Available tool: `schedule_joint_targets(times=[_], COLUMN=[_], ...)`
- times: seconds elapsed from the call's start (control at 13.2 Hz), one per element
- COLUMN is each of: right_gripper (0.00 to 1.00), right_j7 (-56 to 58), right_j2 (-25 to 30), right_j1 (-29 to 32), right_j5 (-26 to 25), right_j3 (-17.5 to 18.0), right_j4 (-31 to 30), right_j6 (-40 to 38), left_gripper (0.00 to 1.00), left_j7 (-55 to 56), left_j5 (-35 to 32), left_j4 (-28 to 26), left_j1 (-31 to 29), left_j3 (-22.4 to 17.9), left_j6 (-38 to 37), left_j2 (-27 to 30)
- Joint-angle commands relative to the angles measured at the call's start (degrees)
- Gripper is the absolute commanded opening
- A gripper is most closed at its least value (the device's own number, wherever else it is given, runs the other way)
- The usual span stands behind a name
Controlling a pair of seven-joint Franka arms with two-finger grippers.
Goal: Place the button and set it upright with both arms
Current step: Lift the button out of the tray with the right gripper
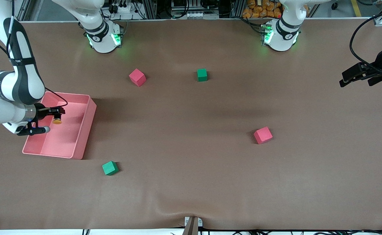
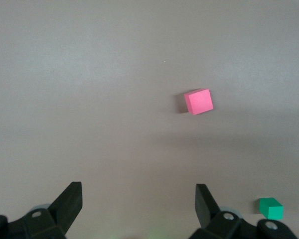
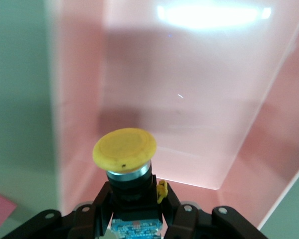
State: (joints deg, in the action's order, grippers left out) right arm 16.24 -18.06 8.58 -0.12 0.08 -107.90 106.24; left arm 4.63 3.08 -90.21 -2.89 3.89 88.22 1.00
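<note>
Your right gripper [image 1: 56, 115] clamps 1 button [image 1: 57, 121], cap sideways, over pink tray [image 1: 86, 127]. Left gripper [image 2: 139, 206] waits, fingers wide, above bare table, arm cut off. 2 red cubes [image 1: 137, 77], 2 green cubes [image 1: 202, 74].

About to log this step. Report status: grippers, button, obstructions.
Right gripper shut on button, over the pink bin. Left gripper open, waiting at its end of the table. Nothing in the way.
</note>
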Motion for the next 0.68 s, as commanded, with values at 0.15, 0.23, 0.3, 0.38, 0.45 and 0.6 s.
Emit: schedule_joint_targets(times=[0.15, 0.23, 0.3, 0.38, 0.45, 0.6], right_gripper=[0.06, 0.06, 0.05, 0.05, 0.05, 0.05], right_j7=[-5.22, -8.73, -13.03, -18.03, -23.04, -32.19], right_j2=[-3.38, -4.69, -6.36, -8.20, -10.14, -15.84], right_j1=[-12.95, -15.76, -19.18, -22.52, -25.78, -32.02], right_j5=[4.76, 6.52, 7.84, 9.33, 11.26, 14.52], right_j3=[-0.16, -0.25, -0.25, -0.25, -0.25, -0.25], right_j4=[9.53, 11.47, 13.05, 14.02, 15.51, 21.91], right_j6=[-2.70, -2.79, -2.79, -2.62, -2.44, -2.44], left_gripper=[1.00, 1.00, 1.00, 1.00, 1.00, 1.00], left_j7=[0.12, -0.06, -0.23, -0.24, -0.24, -0.32], left_j5=[-0.36, -0.36, -0.36, -0.36, -0.36, -0.36], left_j4=[1.44, 1.53, 1.62, 1.62, 1.53, 1.62], left_j1=[0.17, 0.08, 0.08, 0.08, 0.08, 0.17], left_j3=[0.15, 0.24, 0.15, 0.24, 0.24, 0.24], left_j6=[-1.20, -1.20, -1.20, -1.20, -1.20, -1.20], left_j2=[-0.82, -1.34, -1.44, -1.44, -1.52, -1.52])
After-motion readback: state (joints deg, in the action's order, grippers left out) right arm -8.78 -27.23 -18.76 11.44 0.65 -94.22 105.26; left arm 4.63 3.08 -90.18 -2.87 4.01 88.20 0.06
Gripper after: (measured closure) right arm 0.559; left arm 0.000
